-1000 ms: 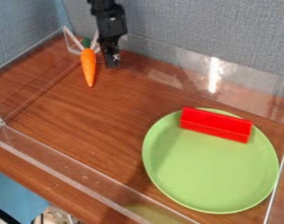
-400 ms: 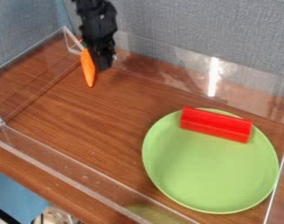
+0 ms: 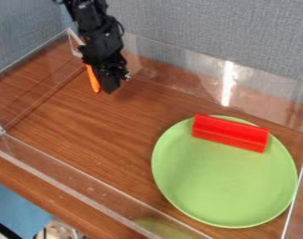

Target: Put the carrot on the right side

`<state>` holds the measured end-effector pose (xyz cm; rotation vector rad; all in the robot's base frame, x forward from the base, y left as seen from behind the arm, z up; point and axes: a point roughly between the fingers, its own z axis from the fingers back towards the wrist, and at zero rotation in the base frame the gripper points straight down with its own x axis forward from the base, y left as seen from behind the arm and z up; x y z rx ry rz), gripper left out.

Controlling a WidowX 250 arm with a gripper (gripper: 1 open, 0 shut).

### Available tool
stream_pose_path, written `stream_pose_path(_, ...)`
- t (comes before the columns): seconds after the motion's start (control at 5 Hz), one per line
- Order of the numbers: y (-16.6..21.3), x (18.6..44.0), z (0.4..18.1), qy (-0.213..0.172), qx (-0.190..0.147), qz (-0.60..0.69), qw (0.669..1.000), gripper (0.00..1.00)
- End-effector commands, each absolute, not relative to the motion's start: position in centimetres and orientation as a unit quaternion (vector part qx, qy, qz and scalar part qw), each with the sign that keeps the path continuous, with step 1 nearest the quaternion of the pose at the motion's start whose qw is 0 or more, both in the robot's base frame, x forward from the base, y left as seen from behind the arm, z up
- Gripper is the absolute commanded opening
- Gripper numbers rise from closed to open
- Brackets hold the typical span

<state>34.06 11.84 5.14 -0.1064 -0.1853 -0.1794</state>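
Observation:
The orange carrot (image 3: 90, 78) lies on the wooden table at the back left, close to the clear wall. Only its left edge shows, because the black gripper (image 3: 110, 86) stands right in front of it and covers the rest. The gripper's fingers are shut and point down at the table, against the carrot's right side. I cannot see any part of the carrot between the fingers.
A green plate (image 3: 172, 177) sits at the front right with a red rectangular block (image 3: 229, 133) on its far part. Clear plastic walls (image 3: 228, 79) fence the wooden tabletop (image 3: 91, 140) at the back, left and front.
The arm has swung left and nearer, from the carrot's right side to directly over and in front of it. The carrot seems to lie where it was. The fingers stayed shut.

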Motion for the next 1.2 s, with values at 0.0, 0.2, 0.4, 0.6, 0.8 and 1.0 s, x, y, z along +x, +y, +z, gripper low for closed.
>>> stream_pose_path(0.0, 11.6, 34.8, 5.2, -0.112, -0.049, -0.04, 0.992, 0.0)
stream_pose_path(0.2, 11.2, 35.0, 3.8, -0.102, -0.058, 0.006, 0.993, 0.0)
stream_pose_path(0.4, 10.8, 35.1, 3.5, -0.097, -0.066, 0.041, 0.992, 1.0)
stream_pose_path(0.6, 11.4, 35.3, 3.2, -0.09, -0.074, 0.03, 0.993, 0.0)
stream_pose_path(0.8, 11.9, 35.3, 3.1, -0.082, -0.082, 0.02, 0.993, 0.0)
stream_pose_path(1.0, 11.5, 34.7, 2.9, -0.079, -0.087, 0.058, 0.991, 0.0)
